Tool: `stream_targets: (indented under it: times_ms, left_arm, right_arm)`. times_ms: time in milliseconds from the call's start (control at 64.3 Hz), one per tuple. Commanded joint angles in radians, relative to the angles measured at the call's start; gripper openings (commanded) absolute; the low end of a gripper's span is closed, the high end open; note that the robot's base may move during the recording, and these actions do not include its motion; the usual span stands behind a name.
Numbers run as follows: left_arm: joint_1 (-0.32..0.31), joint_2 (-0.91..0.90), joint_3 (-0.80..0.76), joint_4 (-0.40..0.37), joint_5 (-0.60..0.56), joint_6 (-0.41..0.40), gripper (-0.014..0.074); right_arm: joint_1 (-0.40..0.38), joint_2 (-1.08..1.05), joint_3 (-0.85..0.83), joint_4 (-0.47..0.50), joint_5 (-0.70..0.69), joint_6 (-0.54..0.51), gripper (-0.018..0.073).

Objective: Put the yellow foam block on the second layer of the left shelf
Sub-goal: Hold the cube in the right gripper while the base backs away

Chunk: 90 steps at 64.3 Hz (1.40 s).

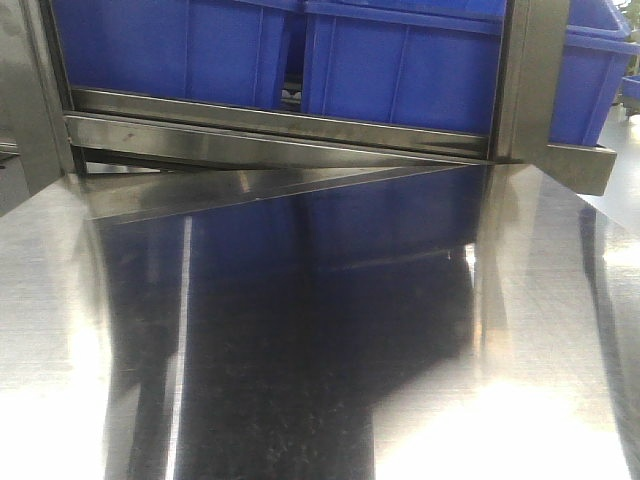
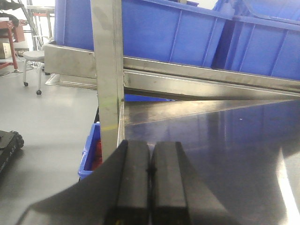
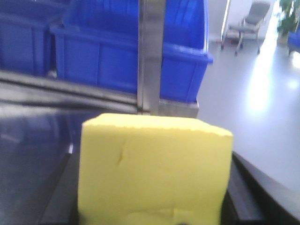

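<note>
Right claw (image 3: 152,206) clamps the yellow foam block (image 3: 154,168); left claw (image 2: 150,173) is closed, empty. Advance level toward 12 o'clock, clearing the steel upright (image 3: 151,56) before release.

The left hand (image 2: 150,157) hung at the edge of the steel worktop (image 2: 225,140), its two black fingers (image 2: 133,178) pressed together. Just ahead rose a steel post (image 2: 108,79), with blue bins (image 2: 164,33) on the shelf (image 2: 197,77) behind. A stool (image 2: 33,58) stood far left.
</note>
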Motion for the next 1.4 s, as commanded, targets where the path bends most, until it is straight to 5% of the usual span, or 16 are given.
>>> stream_targets:
  times_ms: [0,1384]
  left_arm:
    - [-0.001,0.003,0.026,-0.007,-0.087,-0.004,0.0136]
    - [-0.001,0.003,0.026,-0.007,-0.087,-0.004,0.0136]
  right_arm:
    - [-0.009,0.002,-0.026,-0.034,-0.121,-0.011,0.0358]
    - [-0.009,0.004,-0.026,-0.034,-0.122,-0.011,0.0358]
